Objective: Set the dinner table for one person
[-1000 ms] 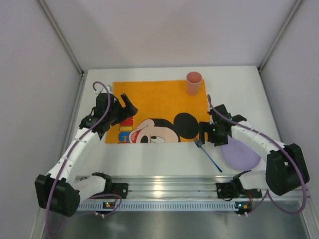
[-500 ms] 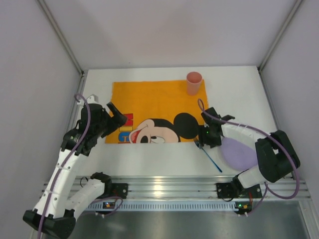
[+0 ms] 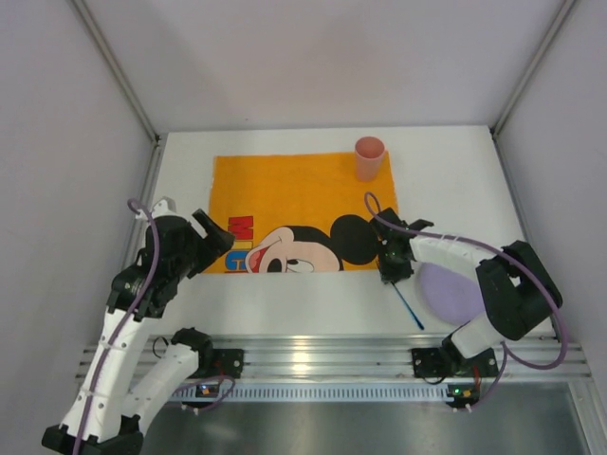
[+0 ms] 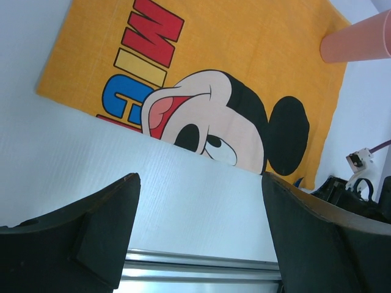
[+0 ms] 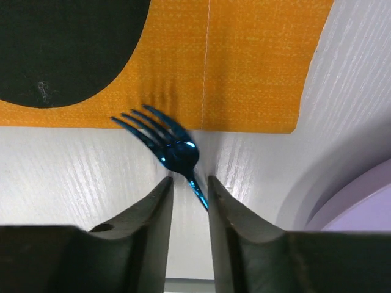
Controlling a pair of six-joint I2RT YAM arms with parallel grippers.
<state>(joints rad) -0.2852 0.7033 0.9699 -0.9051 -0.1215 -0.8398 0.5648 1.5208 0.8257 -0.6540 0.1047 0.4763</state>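
Note:
The white dinner table (image 3: 303,305) carries an orange mouse-print placemat (image 3: 294,188). A blue fork (image 3: 409,306) lies just off the mat's near right corner, tines on the mat edge (image 5: 174,146). My right gripper (image 5: 190,180) is down at the table, its jaws narrowed to either side of the fork's neck with a small gap still showing. A lilac plate (image 3: 457,296) lies right of the fork, partly under the right arm. A pink cup (image 3: 369,158) stands on the mat's far right corner. My left gripper (image 4: 200,177) hangs wide open and empty over the table near the mat's left edge.
A ridged silver rail (image 3: 313,355) runs along the table's near edge, with both arm bases on it. Grey walls close in the left, right and far sides. The right arm's cable (image 3: 379,213) loops over the mat's right edge.
The right gripper has come down over the fork and its jaws have narrowed around the neck. The left arm has pulled back toward the left and near side, away from the mat.

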